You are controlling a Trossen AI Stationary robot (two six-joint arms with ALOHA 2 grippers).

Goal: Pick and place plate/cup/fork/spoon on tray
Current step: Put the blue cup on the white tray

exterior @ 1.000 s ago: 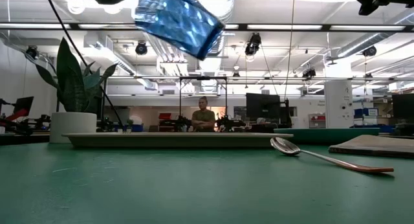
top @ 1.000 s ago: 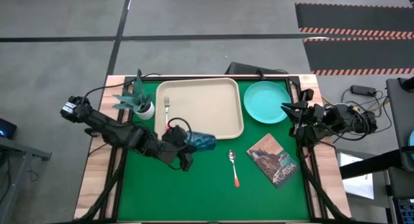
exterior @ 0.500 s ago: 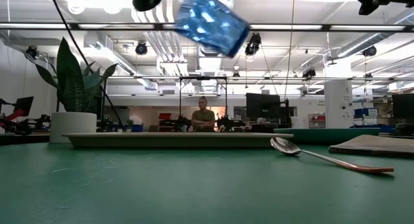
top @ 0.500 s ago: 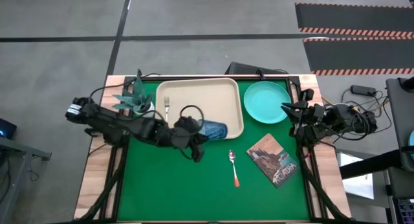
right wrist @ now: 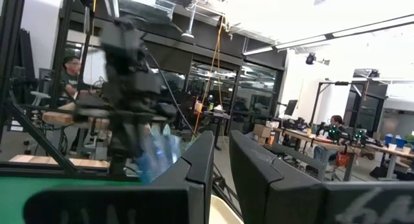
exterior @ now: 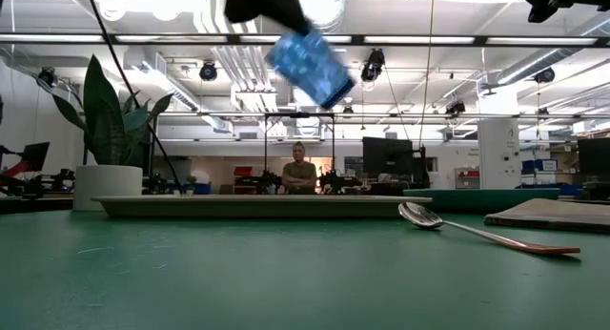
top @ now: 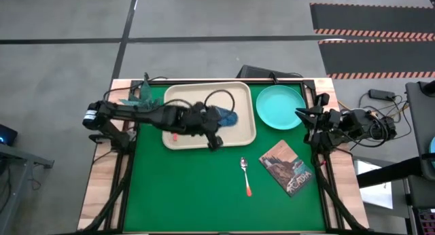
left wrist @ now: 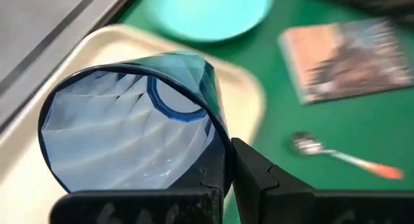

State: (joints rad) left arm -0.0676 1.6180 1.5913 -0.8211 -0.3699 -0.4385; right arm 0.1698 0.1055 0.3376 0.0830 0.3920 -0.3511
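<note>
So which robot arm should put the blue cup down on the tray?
The left one. Its tool already holds the cup tilted in the air over the tray. The right tool waits at the table's right edge, beside the plate, holding nothing.

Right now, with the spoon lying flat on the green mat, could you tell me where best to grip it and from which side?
Probably take the spoon across its slim shaft, coming straight down. It lies flat with mat clear on both sides, bowl toward the tray and red-orange end toward the table's near edge; the book lies apart.
</note>
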